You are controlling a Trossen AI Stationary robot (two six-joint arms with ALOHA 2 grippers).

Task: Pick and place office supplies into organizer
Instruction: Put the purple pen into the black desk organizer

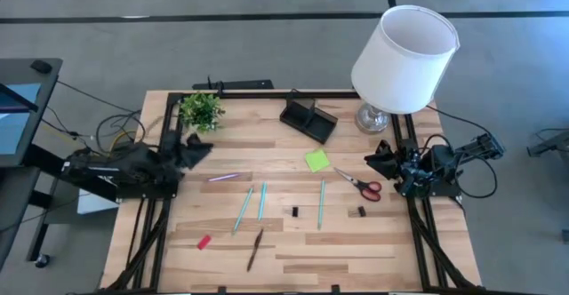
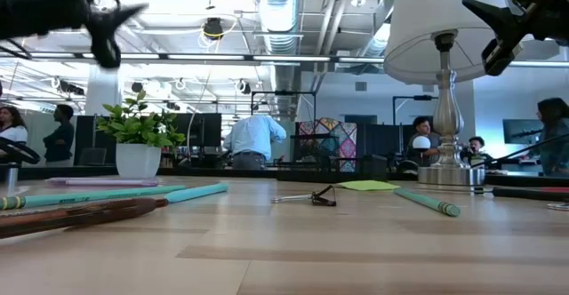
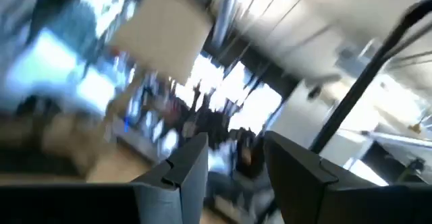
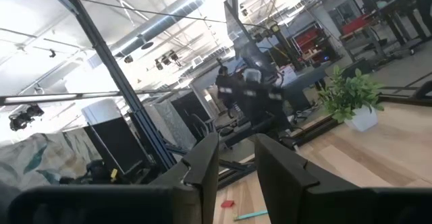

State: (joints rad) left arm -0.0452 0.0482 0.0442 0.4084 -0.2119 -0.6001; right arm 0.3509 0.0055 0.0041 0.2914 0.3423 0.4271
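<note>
The supplies lie loose on the wooden table: a pink pen (image 1: 224,177), two teal pens (image 1: 243,209) (image 1: 262,200), a green pen (image 1: 321,203), a brown pencil (image 1: 255,249), red-handled scissors (image 1: 360,184), a lime-green sticky pad (image 1: 316,160), two black clips (image 1: 295,211) (image 1: 361,211) and a red eraser (image 1: 204,241). The black organizer (image 1: 308,120) stands at the far middle. My left gripper (image 1: 203,149) (image 3: 235,163) hovers open above the table's left edge. My right gripper (image 1: 373,159) (image 4: 236,160) hovers open above the right edge, near the scissors. Neither holds anything.
A white-shaded lamp (image 1: 404,59) stands at the far right corner, close behind my right arm. A small potted plant (image 1: 201,110) sits at the far left. Black frame rails (image 1: 156,215) run along both side edges. People stand in the room beyond the table (image 2: 253,139).
</note>
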